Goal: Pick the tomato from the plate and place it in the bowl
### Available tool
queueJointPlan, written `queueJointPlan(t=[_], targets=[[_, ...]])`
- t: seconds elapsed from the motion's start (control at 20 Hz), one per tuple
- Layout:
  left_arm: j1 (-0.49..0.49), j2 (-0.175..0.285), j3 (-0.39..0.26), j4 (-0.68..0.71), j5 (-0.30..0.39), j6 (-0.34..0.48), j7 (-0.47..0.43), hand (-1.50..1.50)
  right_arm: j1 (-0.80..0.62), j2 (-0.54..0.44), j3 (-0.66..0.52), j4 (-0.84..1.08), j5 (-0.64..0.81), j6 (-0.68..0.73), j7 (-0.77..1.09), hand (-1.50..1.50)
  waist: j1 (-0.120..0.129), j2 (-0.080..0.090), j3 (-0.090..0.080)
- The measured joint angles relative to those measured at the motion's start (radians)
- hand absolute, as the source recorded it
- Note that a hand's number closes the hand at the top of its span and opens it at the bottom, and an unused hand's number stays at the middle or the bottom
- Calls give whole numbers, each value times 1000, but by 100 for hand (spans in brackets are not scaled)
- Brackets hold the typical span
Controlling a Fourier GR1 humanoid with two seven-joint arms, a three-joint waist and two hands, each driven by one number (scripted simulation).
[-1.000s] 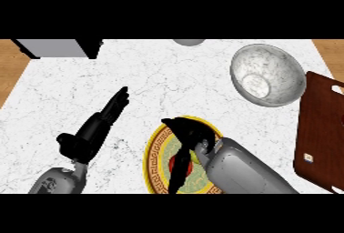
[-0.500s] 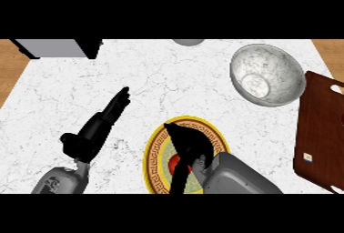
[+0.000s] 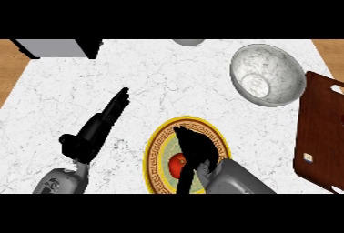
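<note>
A red tomato (image 3: pixel 177 162) lies on a yellow plate (image 3: pixel 154 146) with a patterned rim, near the counter's front edge. My right hand (image 3: pixel 195 148) hovers low over the plate, its fingers stretched up and left above the tomato and its thumb reaching down past the tomato's right side. The tomato shows in the gap between them, partly covered; I cannot tell whether they touch it. A grey marbled bowl (image 3: pixel 267 75) stands at the back right, with nothing in it. My left hand (image 3: pixel 101 124) rests open on the counter left of the plate, fingers pointing away.
A brown wooden cutting board (image 3: pixel 323 136) lies along the right edge. A dark box-shaped appliance (image 3: pixel 59 47) stands at the back left, and a small grey object (image 3: pixel 188 42) shows at the back edge. White marble counter (image 3: pixel 168 82) spreads between plate and bowl.
My right hand has drawn back toward the front edge and settled over the tomato, which now shows more between thumb and fingers. The left hand has not moved.
</note>
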Motion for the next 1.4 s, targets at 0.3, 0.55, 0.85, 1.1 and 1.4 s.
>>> queueJointPlan(t=[0.3,0.55,0.85,1.1,1.4], targets=[[14,-21,15,-22,-20,-19,19,0,48,42,-23,66,57,15,-38,-150,1,0,0],[12,-49,27,-38,-53,-29,44,0,56,76,-79,129,121,38,-96,-150,2,-2,-1],[25,-57,60,-57,-56,-68,49,0,71,94,-84,148,207,-2,-184,150,1,-6,-4],[16,-80,78,-49,-77,-82,57,0,57,107,-82,187,248,-50,-229,150,2,-3,-1],[10,-104,87,-44,-104,-92,59,0,-13,115,-137,281,286,-89,-252,150,7,1,0]])
